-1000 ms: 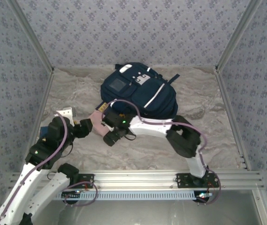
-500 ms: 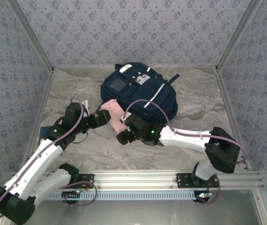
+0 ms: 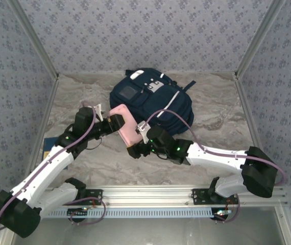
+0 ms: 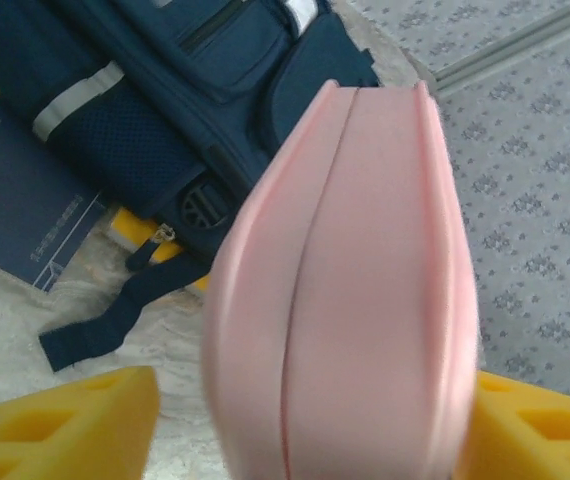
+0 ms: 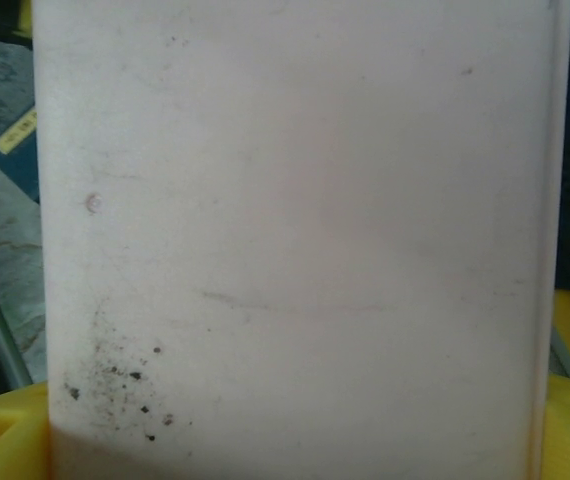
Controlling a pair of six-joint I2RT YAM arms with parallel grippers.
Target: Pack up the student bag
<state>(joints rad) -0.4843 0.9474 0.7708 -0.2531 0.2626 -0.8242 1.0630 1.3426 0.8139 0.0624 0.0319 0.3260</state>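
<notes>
Pink case [image 3: 126,125] held at seven o'clock of the student bag [image 3: 158,102]; right hand [image 3: 135,149] clamps it, likely steadying; left hand [image 3: 115,122] straddles it ungripped, one pad clear.

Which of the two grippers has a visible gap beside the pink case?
The left gripper: table shows between one yellow finger and the pink case. The right gripper has the case flush against both fingers.
</notes>
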